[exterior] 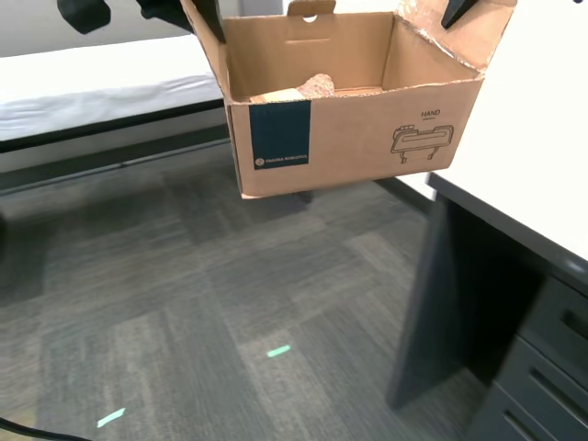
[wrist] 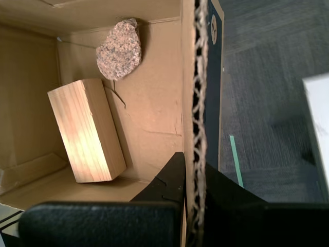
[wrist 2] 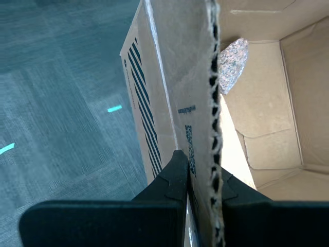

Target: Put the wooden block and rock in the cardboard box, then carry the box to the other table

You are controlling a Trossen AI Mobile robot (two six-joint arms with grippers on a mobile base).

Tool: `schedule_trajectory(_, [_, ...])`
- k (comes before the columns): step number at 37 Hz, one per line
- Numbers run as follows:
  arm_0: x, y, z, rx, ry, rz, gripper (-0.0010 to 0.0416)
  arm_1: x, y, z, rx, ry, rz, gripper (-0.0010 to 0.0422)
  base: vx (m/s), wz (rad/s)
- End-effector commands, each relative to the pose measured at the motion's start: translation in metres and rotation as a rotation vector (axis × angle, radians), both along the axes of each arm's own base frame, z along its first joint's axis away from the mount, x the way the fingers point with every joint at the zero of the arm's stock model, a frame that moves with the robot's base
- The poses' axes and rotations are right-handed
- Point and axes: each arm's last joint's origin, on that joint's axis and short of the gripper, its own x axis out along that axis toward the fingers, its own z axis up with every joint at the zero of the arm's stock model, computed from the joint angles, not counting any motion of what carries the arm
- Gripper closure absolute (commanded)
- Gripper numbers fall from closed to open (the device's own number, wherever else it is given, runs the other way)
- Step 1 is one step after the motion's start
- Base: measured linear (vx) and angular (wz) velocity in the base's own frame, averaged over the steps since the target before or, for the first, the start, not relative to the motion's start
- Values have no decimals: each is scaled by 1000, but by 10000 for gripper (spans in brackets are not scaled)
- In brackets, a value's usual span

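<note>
Item: cardboard box [exterior: 367, 138], brown corrugated, top flaps up, dark teal label and a line drawing marked "HAND" on the side facing the exterior view; held in the air above grey carpet [exterior: 184, 303], clear of any surface. Contents, 2: wooden block [wrist: 87, 131], pale, lying on the box floor; rock [wrist: 119, 49], speckled pinkish, just beside 1 end of the block against the box wall. Holders, 2: my first gripper [wrist: 194, 177], jaws clamped on 1 upright wall of the box, 1 finger inside and 1 outside; my second gripper [wrist 2: 203, 172], likewise pinching another wall edge. Surroundings: white-topped table [exterior: 542, 165] with dark legs at the exterior view's right; pale-covered table [exterior: 83, 87] at its upper left; green tape marks [exterior: 278, 350] on the carpet.
</note>
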Motion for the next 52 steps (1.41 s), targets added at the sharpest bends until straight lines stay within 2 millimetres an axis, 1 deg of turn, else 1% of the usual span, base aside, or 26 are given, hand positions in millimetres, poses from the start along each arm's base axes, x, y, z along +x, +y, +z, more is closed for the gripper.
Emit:
schedule_trajectory(1, [-1,0,0,9,10,3,407,-1,0,0,-14,5,18,412,176,162])
schedule_trajectory(11, [-2,0,0,-5,-1,34,406,-4,4,-19,-36,82,115,412,167,93])
schedule_trajectory(17, [-3,0,0,-14,14,45,406,-5,5,-24,-16,88,102,412,161,141])
schedule_trajectory(25, [-4,1,0,-11,14,42,406,-5,5,-24,36,52,30,413,168,199])
schedule_trajectory(30, [-4,1,0,-9,18,37,407,-4,5,-23,42,35,12,413,180,292])
schedule_trajectory(36, [-4,2,0,-3,30,21,406,-4,5,-23,81,17,-48,412,182,335])
schedule_trajectory(52, [-4,3,0,4,39,9,406,-3,6,-24,84,30,-52,412,185,378])
